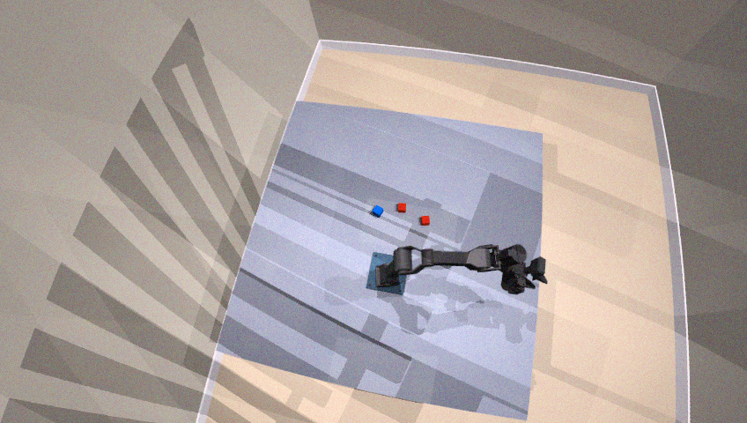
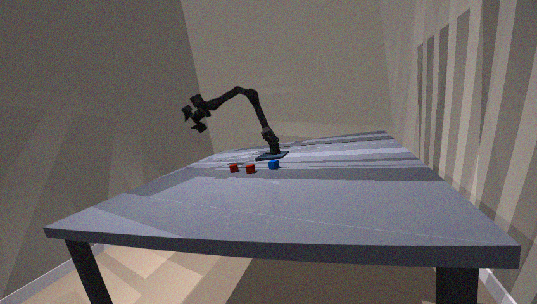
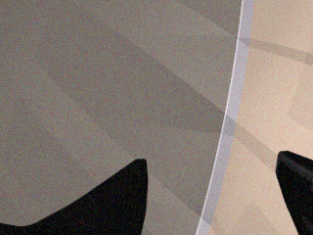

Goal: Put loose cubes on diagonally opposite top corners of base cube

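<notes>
Two red cubes stand apart on the table: one red cube (image 1: pixel 401 207) (image 2: pixel 250 168) lies between the blue cube and the other red cube (image 1: pixel 425 220) (image 2: pixel 233 168). The blue cube (image 1: pixel 378 211) (image 2: pixel 273 164) stands beside them, turned at an angle, with nothing on top. All three rest separately, none touching another. My gripper (image 1: pixel 539 284) (image 2: pixel 189 124) (image 3: pixel 214 166) is open and empty. It is raised high above the table near the table's right edge in the top view, far from the cubes. The wrist view shows no cube, only wall and floor beyond the fingertips.
The grey-blue table (image 1: pixel 366 146) (image 2: pixel 286 221) carries the arm's blue base plate (image 1: pixel 371 283) (image 2: pixel 260 158), close to the blue cube. Striped shadows cross the table top. The pale floor (image 1: pixel 602 209) (image 3: pixel 284 88) lies beyond the table's edge.
</notes>
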Motion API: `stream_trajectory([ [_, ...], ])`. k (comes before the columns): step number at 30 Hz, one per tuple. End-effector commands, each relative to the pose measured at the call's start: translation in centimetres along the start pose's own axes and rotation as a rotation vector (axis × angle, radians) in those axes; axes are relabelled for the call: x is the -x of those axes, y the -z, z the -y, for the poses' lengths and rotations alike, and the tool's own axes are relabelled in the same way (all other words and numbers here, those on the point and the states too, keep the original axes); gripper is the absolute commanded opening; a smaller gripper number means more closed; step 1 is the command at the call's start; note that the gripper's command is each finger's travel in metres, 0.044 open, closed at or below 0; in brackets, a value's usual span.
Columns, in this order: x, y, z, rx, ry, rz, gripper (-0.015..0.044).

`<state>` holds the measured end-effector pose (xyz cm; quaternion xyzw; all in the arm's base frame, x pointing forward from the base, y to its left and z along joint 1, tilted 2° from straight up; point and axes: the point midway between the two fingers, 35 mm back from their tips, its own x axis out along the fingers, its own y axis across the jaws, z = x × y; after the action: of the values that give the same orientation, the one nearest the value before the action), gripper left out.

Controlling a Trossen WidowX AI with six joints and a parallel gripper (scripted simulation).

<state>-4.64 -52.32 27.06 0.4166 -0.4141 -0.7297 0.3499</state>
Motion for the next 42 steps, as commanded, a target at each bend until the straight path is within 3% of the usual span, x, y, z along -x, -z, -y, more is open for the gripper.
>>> stream_trajectory([
  [1, 2.8, 5.7, 1.1, 0.156, 0.066, -0.169, 0.0265],
  [8, 9.5, 14.8, 5.1, 0.464, 0.187, -0.480, 0.0265],
  [15, 18.2, 20.6, 10.0, 0.784, 0.288, -0.778, 0.0265],
  [22, 27.6, 22.6, 15.0, 1.112, 0.380, -1.059, 0.0265],
  [29, 36.3, 21.1, 19.3, 1.426, 0.472, -1.301, 0.0265],
  [33, 37.9, 20.5, 20.0, 1.488, 0.492, -1.345, 0.0265],
  [42, 36.8, 21.8, 23.1, 1.488, 0.492, -1.346, 0.0265],
])
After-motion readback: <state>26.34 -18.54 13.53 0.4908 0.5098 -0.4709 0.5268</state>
